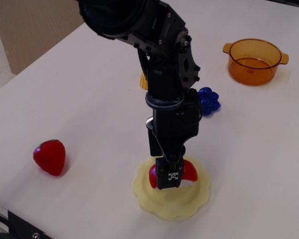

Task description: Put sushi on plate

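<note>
The pale yellow plate [195, 198] with a wavy rim lies on the white table at the front centre. My black gripper [169, 180] points straight down over the plate's middle. It has let go of the sushi [190, 172], whose glossy red top shows on both sides of the front finger [168, 174]. The sushi sits low inside the plate's rim; whether it touches the plate I cannot tell. Its white base is mostly hidden by the finger.
A red strawberry [49, 156] lies on the table to the left. Blue grapes [210, 99] sit behind the arm on the right. A translucent orange pot [253, 60] stands at the back right. A small yellow-orange item [143, 80] peeks out behind the arm.
</note>
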Action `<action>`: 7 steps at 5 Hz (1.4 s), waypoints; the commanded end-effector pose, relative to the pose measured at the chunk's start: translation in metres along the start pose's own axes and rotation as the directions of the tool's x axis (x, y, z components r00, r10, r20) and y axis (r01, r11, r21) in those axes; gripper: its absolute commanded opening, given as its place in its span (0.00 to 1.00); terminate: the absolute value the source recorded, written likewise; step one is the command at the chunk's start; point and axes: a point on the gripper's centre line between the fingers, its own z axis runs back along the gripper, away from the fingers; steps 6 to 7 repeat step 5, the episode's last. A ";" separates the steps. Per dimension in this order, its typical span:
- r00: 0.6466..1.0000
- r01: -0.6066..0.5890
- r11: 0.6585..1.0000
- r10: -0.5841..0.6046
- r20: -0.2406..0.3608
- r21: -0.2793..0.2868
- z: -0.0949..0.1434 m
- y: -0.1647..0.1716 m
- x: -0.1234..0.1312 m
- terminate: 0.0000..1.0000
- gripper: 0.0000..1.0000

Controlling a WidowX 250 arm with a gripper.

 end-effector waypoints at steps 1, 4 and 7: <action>0.986 -0.138 0.986 0.128 0.103 0.096 0.076 0.014 -0.017 0.00 1.00; 0.969 -0.229 0.968 0.217 0.119 0.104 0.098 0.018 -0.033 0.00 1.00; 0.969 -0.229 0.968 0.217 0.119 0.104 0.098 0.018 -0.033 1.00 1.00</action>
